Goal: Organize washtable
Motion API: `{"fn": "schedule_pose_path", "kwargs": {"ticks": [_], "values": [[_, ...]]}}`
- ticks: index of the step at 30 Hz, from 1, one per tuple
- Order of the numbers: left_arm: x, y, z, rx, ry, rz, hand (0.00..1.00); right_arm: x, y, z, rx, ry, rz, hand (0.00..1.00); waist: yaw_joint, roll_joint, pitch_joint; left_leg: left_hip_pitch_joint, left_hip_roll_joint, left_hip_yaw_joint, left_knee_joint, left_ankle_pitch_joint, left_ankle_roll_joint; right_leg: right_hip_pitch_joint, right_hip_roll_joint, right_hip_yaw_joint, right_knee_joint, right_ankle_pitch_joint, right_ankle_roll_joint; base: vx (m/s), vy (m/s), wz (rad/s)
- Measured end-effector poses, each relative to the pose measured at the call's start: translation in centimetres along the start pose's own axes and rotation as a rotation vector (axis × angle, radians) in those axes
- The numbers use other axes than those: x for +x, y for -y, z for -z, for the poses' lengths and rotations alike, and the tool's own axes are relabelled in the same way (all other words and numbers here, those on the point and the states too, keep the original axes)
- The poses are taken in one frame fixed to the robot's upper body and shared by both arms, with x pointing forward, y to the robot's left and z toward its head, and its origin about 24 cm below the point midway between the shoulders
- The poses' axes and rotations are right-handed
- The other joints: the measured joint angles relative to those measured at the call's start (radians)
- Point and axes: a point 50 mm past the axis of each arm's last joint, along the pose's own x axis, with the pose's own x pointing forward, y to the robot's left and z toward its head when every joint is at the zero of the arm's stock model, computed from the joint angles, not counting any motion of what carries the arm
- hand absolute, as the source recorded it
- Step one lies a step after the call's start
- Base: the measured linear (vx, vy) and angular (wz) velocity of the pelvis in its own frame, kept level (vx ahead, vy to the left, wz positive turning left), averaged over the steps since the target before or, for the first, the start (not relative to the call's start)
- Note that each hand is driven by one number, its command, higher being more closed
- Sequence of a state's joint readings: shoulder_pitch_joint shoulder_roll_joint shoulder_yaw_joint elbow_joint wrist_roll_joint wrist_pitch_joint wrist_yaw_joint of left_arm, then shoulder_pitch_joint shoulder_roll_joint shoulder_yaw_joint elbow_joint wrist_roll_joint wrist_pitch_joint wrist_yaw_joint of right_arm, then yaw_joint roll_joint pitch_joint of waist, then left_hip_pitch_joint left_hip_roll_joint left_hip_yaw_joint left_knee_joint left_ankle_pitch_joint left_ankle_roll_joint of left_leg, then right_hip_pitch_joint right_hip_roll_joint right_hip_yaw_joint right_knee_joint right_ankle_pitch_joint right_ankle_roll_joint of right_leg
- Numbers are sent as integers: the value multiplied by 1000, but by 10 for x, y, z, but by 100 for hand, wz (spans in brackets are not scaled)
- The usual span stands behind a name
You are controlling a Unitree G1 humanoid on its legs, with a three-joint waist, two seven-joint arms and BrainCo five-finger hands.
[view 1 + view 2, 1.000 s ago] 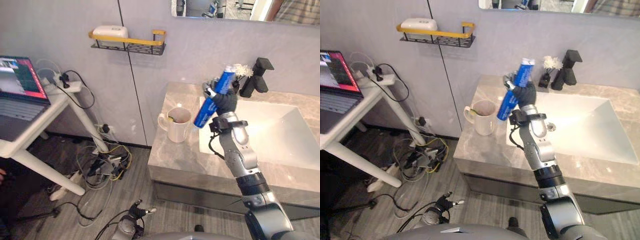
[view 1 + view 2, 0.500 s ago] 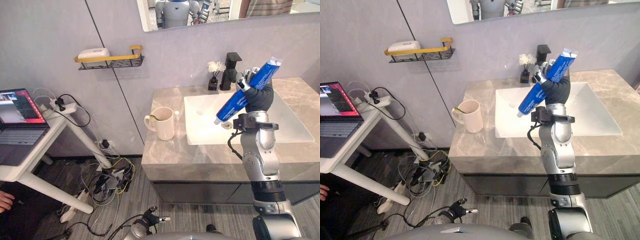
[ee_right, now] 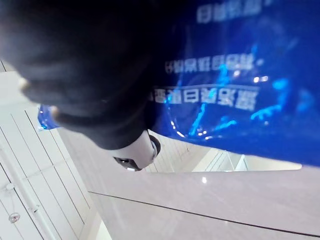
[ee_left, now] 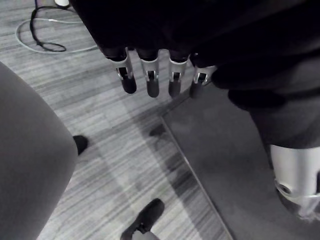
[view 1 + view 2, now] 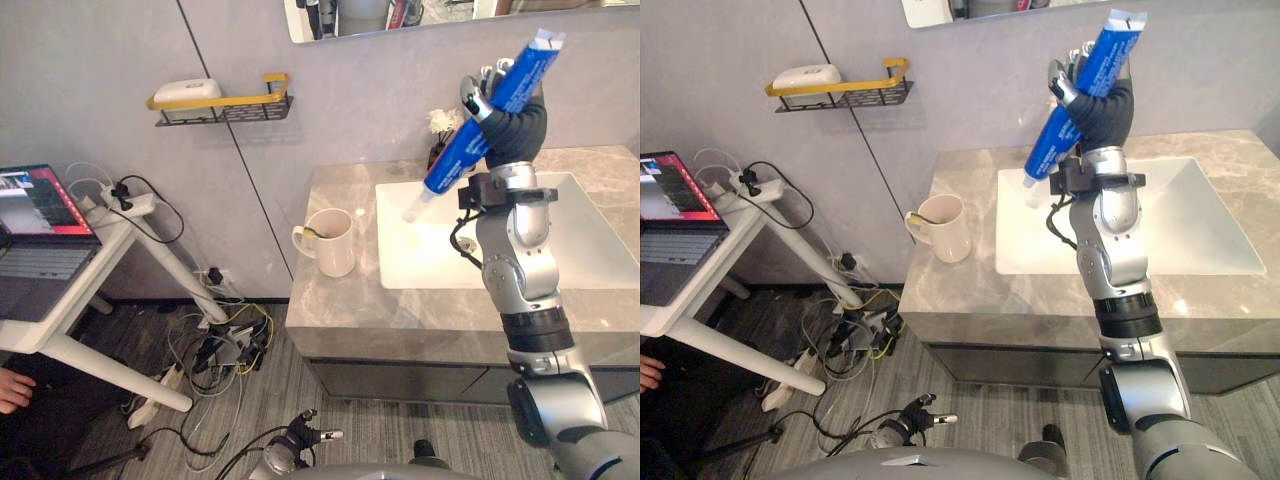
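Right hand (image 5: 512, 128) curled round tube (image 5: 457, 158), cap pointing 7 o'clock; tube should be carried to cup (image 5: 332, 243) at 8 o'clock and cap lowered past rim before release.

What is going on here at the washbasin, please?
The robot's right hand is curled round a blue tube and holds it up at a slant above the white basin, cap end down. A cream mug stands on the grey counter to the left of the basin. The left hand hangs open over the floor.
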State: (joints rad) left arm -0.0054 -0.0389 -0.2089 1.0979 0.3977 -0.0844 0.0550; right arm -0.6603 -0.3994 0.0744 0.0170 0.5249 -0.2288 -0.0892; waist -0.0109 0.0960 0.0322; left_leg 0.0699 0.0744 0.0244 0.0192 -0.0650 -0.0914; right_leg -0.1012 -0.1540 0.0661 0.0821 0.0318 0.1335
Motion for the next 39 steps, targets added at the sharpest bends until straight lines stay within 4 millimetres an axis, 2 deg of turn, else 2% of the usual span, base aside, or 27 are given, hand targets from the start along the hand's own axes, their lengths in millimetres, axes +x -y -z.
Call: {"fn": "schedule_pose_path", "kwargs": {"ticks": [10, 15, 18, 24, 39], "values": [[2, -5, -5, -35, 14, -15, 0, 35, -21, -5, -86, 7, -107, 100, 16, 1, 30, -14, 1, -19, -11, 15, -1, -2, -4, -25, -1, -1, -1, -7, -3, 8], [2, -5, -5, -46, 14, -18, 0, 43, -26, -5, -110, -3, -137, 100, 23, -2, 32, -23, 1, -32, -12, 16, -1, -2, -6, -42, -3, -1, -2, 16, -7, 9], [2, -8, -9, -69, 28, -32, 0, 48, -30, -9, -113, 8, -154, 100, 25, -4, 53, -24, 2, -34, -12, 17, -2, -1, -7, -47, -3, -2, -2, 4, -4, 5], [1, -10, -8, -85, 32, -44, 0, 49, -31, -10, -121, 5, -180, 100, 28, -9, 61, -27, 3, -38, -17, 18, -2, -2, -7, -53, -9, -2, -2, 5, -3, 3], [1, -26, -8, -143, 35, -109, 0, 52, -36, -15, -146, 12, -255, 100, 46, -51, 88, -45, 21, -27, -32, 19, -4, -2, 13, -52, -69, 22, -9, 15, -10, -1]]}}
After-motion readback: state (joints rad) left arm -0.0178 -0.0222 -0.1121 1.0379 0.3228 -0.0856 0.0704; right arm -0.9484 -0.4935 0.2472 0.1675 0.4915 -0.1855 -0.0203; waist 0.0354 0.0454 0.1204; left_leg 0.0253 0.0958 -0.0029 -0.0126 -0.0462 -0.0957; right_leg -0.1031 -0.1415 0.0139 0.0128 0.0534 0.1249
